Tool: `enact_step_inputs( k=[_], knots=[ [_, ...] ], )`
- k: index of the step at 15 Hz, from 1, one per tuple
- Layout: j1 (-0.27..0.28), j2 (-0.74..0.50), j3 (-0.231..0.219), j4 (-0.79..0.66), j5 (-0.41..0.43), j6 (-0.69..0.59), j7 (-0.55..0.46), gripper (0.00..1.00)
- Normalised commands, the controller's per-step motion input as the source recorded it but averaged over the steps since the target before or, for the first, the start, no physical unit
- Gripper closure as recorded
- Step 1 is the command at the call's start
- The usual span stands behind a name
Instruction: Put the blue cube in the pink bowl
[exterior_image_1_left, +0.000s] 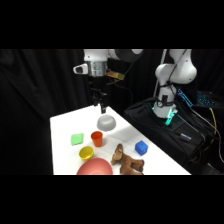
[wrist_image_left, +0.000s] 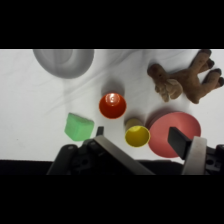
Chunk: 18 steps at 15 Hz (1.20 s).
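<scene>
in the side view we see the gripper (exterior_image_1_left: 102, 107) hanging high above the white table (exterior_image_1_left: 62, 125), roughly over the yellow cup, with nothing in its grasp; how wide its fingers stand we cannot tell from here. the blue cube (exterior_image_1_left: 141, 147) sits alone near the table's right edge, untouched. the pink bowl (exterior_image_1_left: 95, 167) lies at the near edge, partly cut off by the picture's bottom. between them lies a brown plush toy (exterior_image_1_left: 126, 161). an orange cup (exterior_image_1_left: 97, 138), a yellow cup (exterior_image_1_left: 86, 153) and a green block (exterior_image_1_left: 77, 139) stand toward the left side.

in the wrist view we find the gripper (wrist_image_left: 140, 139) spread open and empty, its fingers (wrist_image_left: 180, 140) rising from the bottom edge. the pink bowl (wrist_image_left: 170, 131) shows behind one finger, just beside the yellow cup (wrist_image_left: 137, 135). the orange cup (wrist_image_left: 112, 105), green block (wrist_image_left: 78, 126), grey bowl (wrist_image_left: 63, 61) and plush toy (wrist_image_left: 184, 79) lie around them. the blue cube is out of this view.
</scene>
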Motion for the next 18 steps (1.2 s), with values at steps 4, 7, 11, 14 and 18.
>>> enact_step_inputs(
  k=[4, 7, 11, 14, 18],
  knots=[
    [0.023, -0.09, 0.041, -0.1, 0.052, 0.09, 0.08, 0.0],
    [0.094, -0.19, 0.09, -0.26, 0.069, 0.22, 0.19, 0.0],
    [0.114, -0.22, 0.085, -0.31, 0.049, 0.27, 0.32, 0.0],
    [0.092, -0.29, 0.057, -0.4, -0.053, 0.26, 0.48, 0.0],
    [0.059, -0.32, 0.052, -0.46, -0.091, 0.27, 0.4, 0.0]
  ],
)
